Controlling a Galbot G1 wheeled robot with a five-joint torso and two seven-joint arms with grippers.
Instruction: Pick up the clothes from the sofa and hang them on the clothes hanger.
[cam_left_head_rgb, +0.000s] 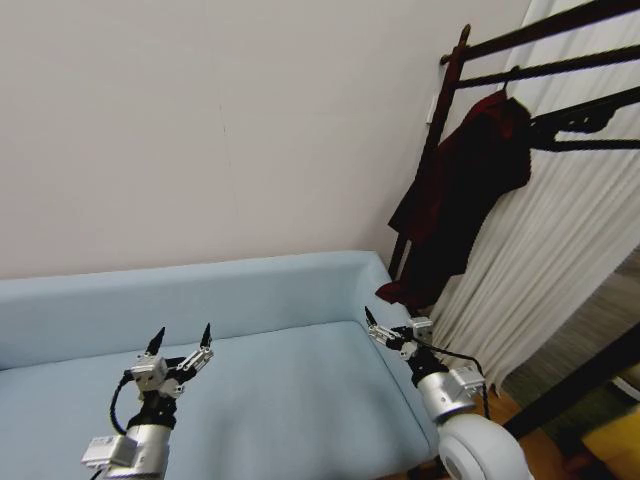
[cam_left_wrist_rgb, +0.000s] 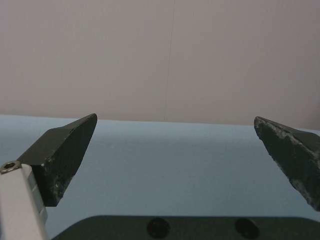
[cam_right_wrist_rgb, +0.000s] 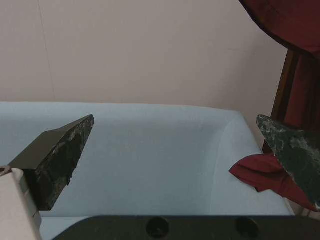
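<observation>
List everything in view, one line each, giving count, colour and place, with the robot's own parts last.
sofa: one, light blue, against the wall, right in front of the robot.
garment: one, dark red, hanging on the clothes rack, its lower end lying on the sofa's right arm.
clothes rack: one, dark wood, standing beside the sofa's right end.
curtain: one, white, behind the clothes rack on the right.
wall: one, pale, behind the sofa.
left gripper: one, black fingers, open, above the sofa seat on the left.
right gripper: one, black fingers, open, above the seat near the sofa's right arm.
</observation>
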